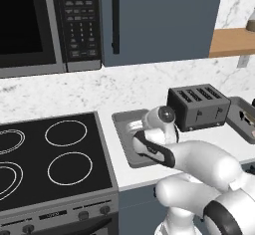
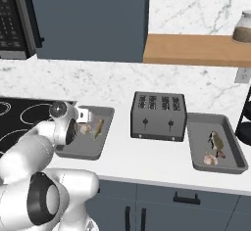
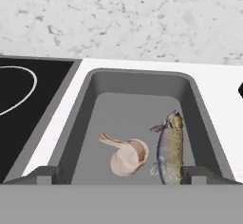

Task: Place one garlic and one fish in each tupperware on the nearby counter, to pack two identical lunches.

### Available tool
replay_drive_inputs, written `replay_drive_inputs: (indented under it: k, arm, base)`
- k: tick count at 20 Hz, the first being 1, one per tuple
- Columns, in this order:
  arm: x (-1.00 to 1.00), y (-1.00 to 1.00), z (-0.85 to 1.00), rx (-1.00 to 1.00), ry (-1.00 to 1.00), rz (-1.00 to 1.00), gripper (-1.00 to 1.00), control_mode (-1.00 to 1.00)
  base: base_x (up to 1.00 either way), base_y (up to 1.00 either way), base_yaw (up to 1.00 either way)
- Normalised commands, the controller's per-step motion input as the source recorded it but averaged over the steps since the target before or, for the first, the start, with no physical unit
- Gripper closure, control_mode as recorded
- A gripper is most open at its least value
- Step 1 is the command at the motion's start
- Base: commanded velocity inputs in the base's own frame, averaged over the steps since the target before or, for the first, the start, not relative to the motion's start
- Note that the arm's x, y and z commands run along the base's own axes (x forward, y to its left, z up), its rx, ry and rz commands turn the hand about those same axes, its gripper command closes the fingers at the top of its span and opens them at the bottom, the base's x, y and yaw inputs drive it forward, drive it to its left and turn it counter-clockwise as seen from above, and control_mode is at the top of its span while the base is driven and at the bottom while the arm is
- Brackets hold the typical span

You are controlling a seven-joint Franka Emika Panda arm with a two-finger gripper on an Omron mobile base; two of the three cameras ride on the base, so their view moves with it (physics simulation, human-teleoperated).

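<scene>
End effector [image 3: 121,174] wide, empty — lift straight up, clear of fish [image 3: 170,147] and garlic [image 3: 126,155] in tupperware [image 3: 137,78] beside toaster [image 2: 158,115].

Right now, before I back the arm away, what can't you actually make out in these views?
- Left base view: the left tupperware has its contents hidden behind the arm.
- Left base view: the right tupperware is cut off by the frame edge.
- Hand view: the fish has its tail end below the bottom edge.
</scene>
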Motion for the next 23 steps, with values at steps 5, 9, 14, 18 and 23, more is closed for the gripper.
replay_drive_inputs:
  k: [5,9,14,18,23]
  arm:
    - [-0.67,0.0,0.86,0.0,-0.05,-0.03,-1.0,-1.0]
    - [-0.97,-0.03,0.2,0.0,0.0,-0.07,-1.0,-1.0]
    - [-0.93,0.08,0.01,-0.02,-0.03,-0.04,-1.0,-1.0]
    - [-0.61,0.49,0.17,-0.14,-0.15,0.0,-1.0,-1.0]
    - [-0.3,0.35,0.02,-0.09,-0.07,0.0,-1.0,-1.0]
  base:
    - [0.0,0.0,0.0]
    - [0.0,0.0,0.0]
    - [0.0,0.0,0.0]
    - [0.0,0.0,0.0]
    - [0.0,0.0,0.0]
